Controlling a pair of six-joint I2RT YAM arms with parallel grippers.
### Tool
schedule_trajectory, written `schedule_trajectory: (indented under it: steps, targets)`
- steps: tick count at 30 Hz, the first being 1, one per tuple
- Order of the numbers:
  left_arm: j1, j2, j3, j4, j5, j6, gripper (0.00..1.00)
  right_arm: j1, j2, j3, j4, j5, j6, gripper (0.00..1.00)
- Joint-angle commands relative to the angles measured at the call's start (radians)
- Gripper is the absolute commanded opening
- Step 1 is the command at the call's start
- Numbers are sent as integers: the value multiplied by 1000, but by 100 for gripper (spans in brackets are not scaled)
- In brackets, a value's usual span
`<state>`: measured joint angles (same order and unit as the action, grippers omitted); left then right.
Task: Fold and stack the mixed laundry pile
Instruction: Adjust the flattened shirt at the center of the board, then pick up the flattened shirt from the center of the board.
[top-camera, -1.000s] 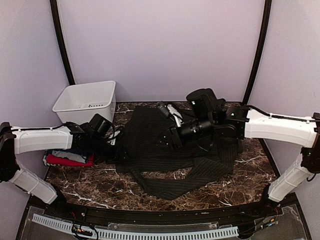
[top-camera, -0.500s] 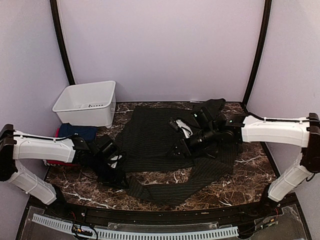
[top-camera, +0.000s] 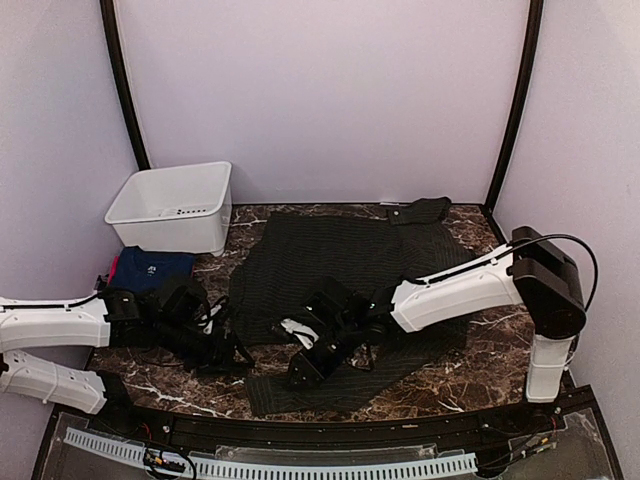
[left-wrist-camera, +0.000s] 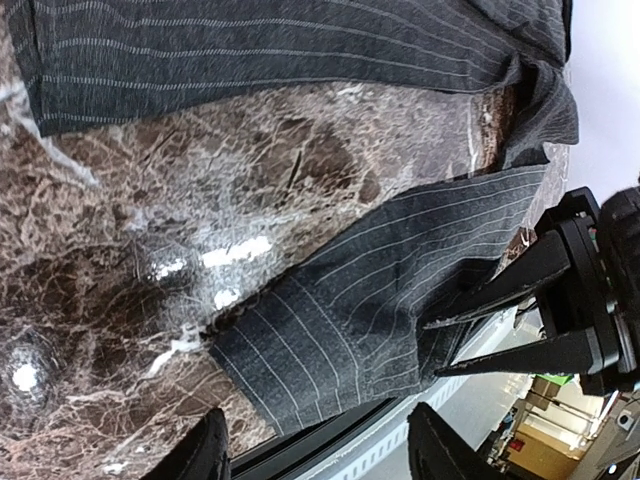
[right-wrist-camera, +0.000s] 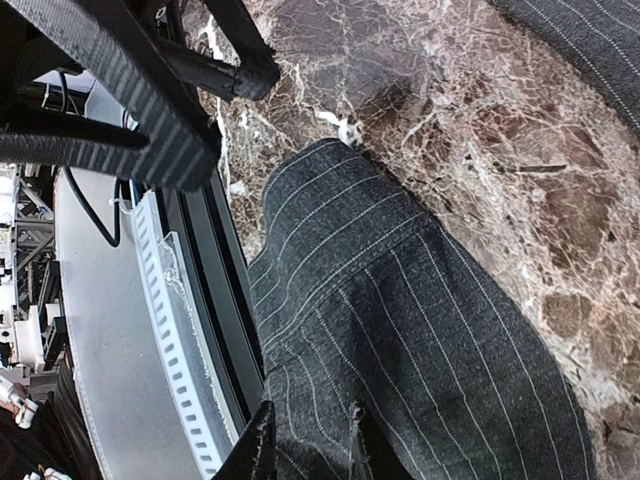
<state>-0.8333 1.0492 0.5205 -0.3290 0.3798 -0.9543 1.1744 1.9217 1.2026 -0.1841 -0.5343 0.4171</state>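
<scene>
Brown veined marble table (top-camera: 490, 375) fills the cell, with pale lilac walls behind and a white plastic bin (top-camera: 165, 232) at the far left corner. Just in front of the bin lies a folded navy T-shirt (top-camera: 150, 268) with a sliver of red T-shirt (top-camera: 104, 286) showing beside it.

The charcoal pinstriped shirt (top-camera: 320, 260) is spread flat across the middle of the table. One sleeve (top-camera: 400, 365) runs along the near side, and its cuff (left-wrist-camera: 300, 350) ends right at the table's front edge.

Both arms reach low over that sleeve end. The left gripper (left-wrist-camera: 315, 450) is released, its fingers wide apart with the cuff just ahead of them and nothing between them. The right gripper (right-wrist-camera: 310, 450) has its fingers close together with pinstriped cloth between them. I cannot tell whether they have a real hold on it.

Likely step: taking the sleeve to fold it in over the shirt body.

The risks look plain enough:
- The cuff sits so near the front edge that a pull toward the arms could drag it over the lip.
- If the right gripper holds only a thin fold, the cloth may slip out when it is lifted.
- The two grippers work very near each other, so a careless approach by the left one could knock the right.
- A hard tug could also shift and rumple the flat shirt body.
</scene>
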Motion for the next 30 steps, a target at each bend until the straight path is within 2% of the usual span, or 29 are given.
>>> schedule_trajectory:
  steps: [1,8,12,14,16,18,19,21,25,30]
  targets:
    - [1,59,-31,55,41,-41,60,8,19,33,67,-18,16,23]
    - [-18,152,-76,122,52,-73,58,-5,-32,77,-53,85,-81,29]
    - [-49,235,-83,181,52,-96,59,-63,-108,54,-87,106,-101,40]
    - [-61,268,-83,217,47,-107,54,-101,-163,26,-90,110,-113,47]
    - [-64,291,-66,236,30,-92,44,-137,-218,1,-89,113,-127,54]
    - [-64,297,-14,225,6,-24,24,-167,-266,-11,-93,107,-145,60]
    - [-66,289,45,183,-8,53,10,-179,-287,-11,-99,107,-156,63]
    - [-76,259,152,94,-74,195,1,-200,-313,0,-117,99,-184,67]
    - [-82,190,337,-37,-189,495,0,-227,-330,44,-161,48,-249,71]
    - [-96,129,455,-66,-152,805,0,-249,-335,115,-202,12,-311,74]
